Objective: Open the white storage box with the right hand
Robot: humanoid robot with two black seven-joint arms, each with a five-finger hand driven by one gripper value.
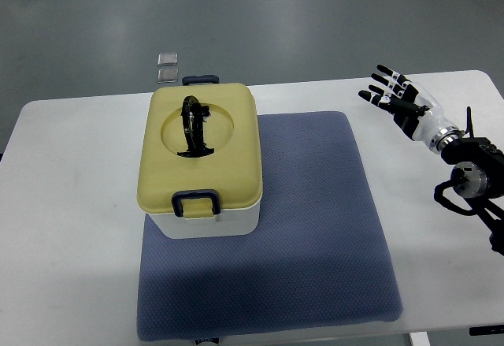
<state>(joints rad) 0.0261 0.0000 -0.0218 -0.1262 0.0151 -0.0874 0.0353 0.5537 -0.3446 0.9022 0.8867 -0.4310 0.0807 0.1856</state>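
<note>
While lid's down:
hand [394,94]: right, fingers spread, holding nothing, over the table [71,204]
box [201,161]: well left of hand, on mat [315,228], yellow lid latched, handle flat

Bright, even overhead light fills the top view, cool and slightly bluish. The white surface [71,204] reads clean without blown-out patches, only a faint grey smudge on its left part. Shadows are soft: the storage box [203,161] throws a dim, blurred shadow onto the blue mat [315,228] just below its front, and the black handle [193,125] darkens the round recess in the yellow lid [236,157] a little. The right hand [398,98] casts almost no shadow. Focus is sharp across the middle; the mat's weave shows clearly. The grey floor [276,15] looks smooth and slightly darker toward the top corners
</note>
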